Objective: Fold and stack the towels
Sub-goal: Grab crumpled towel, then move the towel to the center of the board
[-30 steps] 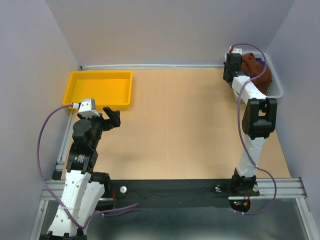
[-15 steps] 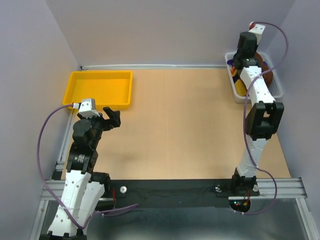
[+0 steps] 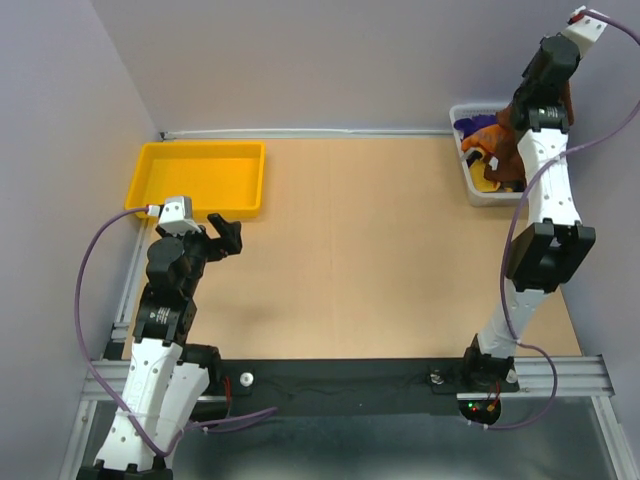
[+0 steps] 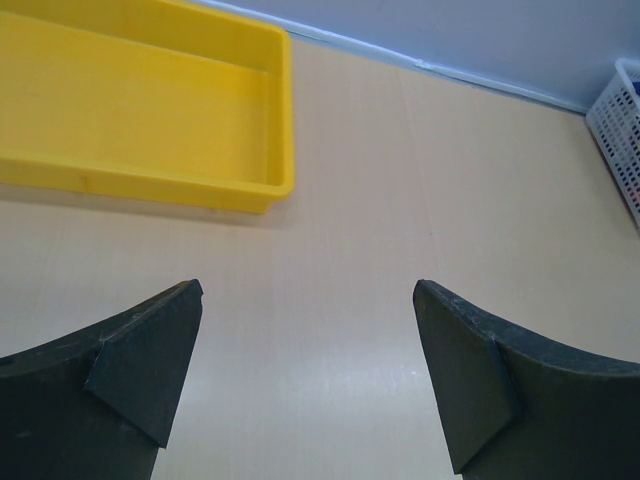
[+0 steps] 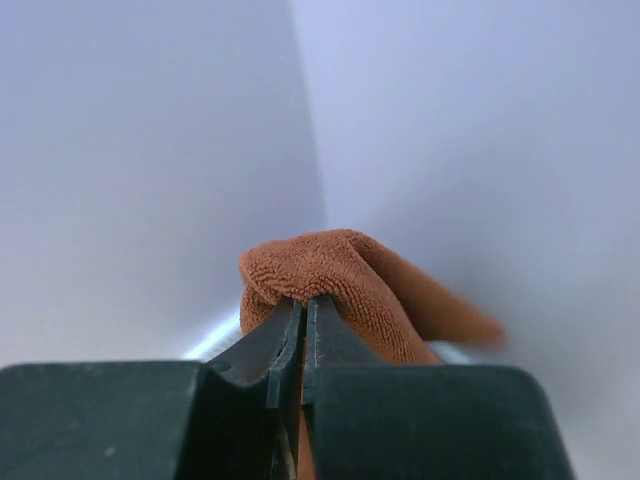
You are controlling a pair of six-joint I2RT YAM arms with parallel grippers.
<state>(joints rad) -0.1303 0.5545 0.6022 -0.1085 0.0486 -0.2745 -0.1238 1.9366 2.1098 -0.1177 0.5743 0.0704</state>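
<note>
A brown towel (image 3: pixel 497 137) hangs above the white mesh basket (image 3: pixel 470 192) at the far right. My right gripper (image 3: pixel 553 57) is shut on it and held high. In the right wrist view the fingers pinch a fold of the brown towel (image 5: pixel 340 265), and the right gripper (image 5: pixel 304 298) faces the wall. More towels stay in the basket: a purple one (image 3: pixel 470 127) and one with yellow (image 3: pixel 485 181). My left gripper (image 3: pixel 228 232) hovers open and holds nothing near the tray. In its own view the left gripper (image 4: pixel 308 290) shows only bare table between the fingers.
A yellow tray (image 3: pixel 200 175) with nothing in it sits at the far left, and shows too in the left wrist view as the tray (image 4: pixel 150 190). The basket's edge (image 4: pixel 620 130) shows at that view's right. Walls close in the table at the back and on both sides.
My right gripper shut on the brown towel in the basket, then rose up and to the right, pulling the towel out. The left arm has not moved.
</note>
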